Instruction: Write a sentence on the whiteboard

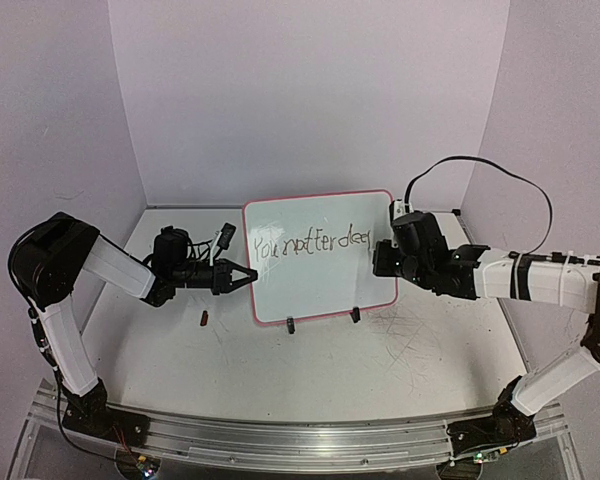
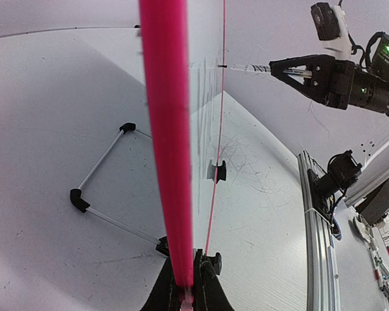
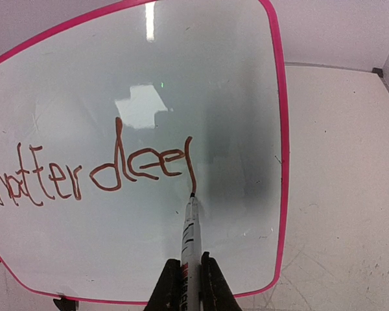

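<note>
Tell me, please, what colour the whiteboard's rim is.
Bright pink rim, clearest in the right wrist view.

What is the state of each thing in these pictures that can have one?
whiteboard, upright, left rim clamped.
sentence, unfinished; last word reads "dee" plus one stroke.
marker, uncapped, tip touching the whiteboard.
left end effector, shut on the whiteboard's rim.
right end effector, shut on the marker.
small dark object, lying left of the whiteboard.
</note>
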Robot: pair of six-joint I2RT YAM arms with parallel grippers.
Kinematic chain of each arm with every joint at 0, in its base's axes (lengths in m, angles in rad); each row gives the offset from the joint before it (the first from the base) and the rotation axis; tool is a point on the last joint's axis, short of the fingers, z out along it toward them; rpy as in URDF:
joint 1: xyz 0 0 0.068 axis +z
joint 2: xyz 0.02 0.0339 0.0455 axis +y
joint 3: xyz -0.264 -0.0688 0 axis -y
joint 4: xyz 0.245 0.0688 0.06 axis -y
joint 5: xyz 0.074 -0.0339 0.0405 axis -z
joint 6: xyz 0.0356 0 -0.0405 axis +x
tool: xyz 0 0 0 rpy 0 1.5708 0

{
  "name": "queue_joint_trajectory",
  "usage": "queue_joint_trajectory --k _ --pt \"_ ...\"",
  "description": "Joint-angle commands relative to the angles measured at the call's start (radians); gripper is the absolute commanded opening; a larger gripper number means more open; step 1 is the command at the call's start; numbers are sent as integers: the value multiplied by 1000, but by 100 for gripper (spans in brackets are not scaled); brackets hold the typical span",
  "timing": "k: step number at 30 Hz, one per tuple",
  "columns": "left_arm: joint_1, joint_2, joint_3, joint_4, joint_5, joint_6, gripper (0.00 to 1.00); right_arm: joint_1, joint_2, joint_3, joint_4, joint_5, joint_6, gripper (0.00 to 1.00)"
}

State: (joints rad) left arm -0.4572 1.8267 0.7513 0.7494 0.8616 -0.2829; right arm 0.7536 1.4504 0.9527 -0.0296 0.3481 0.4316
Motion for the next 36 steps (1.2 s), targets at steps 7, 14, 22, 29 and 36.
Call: queue_joint_trajectory --k 7,14,22,29,36 --pt "-12 -1 20 -46 -80 63 0 -7 -32 65 41 24 -35 0" --pt "-12 -5 17 -47 -83 67 0 -12 -18 80 61 30 -50 0" --pt "-12 -4 18 -49 -84 67 0 -17 4 86 63 36 -58 0" --pt "-12 -3 20 -49 -83 68 0 -20 19 77 75 48 -58 0" --pt "-12 -7 18 -51 -84 68 0 -22 23 72 85 75 -54 0"
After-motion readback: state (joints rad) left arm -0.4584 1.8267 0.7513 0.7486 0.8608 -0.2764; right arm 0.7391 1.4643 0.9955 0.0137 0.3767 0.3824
